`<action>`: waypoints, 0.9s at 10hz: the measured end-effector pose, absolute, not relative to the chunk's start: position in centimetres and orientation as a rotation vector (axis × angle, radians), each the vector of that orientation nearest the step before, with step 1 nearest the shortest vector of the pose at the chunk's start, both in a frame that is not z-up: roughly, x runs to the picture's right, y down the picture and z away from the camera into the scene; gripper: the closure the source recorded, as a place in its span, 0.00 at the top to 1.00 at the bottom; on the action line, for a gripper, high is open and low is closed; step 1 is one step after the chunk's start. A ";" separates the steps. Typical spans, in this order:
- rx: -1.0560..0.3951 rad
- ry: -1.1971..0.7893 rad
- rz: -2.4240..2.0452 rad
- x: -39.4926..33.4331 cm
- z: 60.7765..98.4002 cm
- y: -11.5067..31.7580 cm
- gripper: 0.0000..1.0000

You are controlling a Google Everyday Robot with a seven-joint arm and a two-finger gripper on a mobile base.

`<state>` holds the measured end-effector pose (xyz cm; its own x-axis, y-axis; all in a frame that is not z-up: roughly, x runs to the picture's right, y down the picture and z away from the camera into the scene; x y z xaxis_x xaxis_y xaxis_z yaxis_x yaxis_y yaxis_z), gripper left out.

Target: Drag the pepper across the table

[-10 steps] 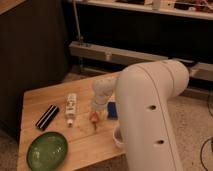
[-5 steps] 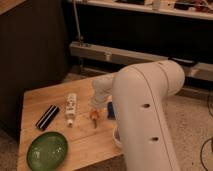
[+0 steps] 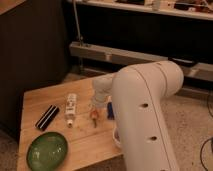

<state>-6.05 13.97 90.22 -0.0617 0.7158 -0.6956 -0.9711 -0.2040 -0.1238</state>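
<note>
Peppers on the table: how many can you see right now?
1. The pepper lies mid-table, right of the white tube, directly under the shut gripper. The arm covers the table's right side, so more could be hidden.

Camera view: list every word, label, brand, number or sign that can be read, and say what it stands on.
No text can be read.
White tube: dark marks on its label, too blurred to read.
Pepper, black bar, green plate, table: no lettering shows.
Gripper, down at the pepper: no marking shows.
Shelf at the top: items too blurred to read.
</note>
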 end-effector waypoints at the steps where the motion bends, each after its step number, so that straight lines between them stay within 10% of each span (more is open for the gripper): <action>1: -0.765 0.449 1.628 -6.0 90.2 14.0 0.18; 9: -0.703 0.415 1.668 -3.0 91.7 9.2 0.18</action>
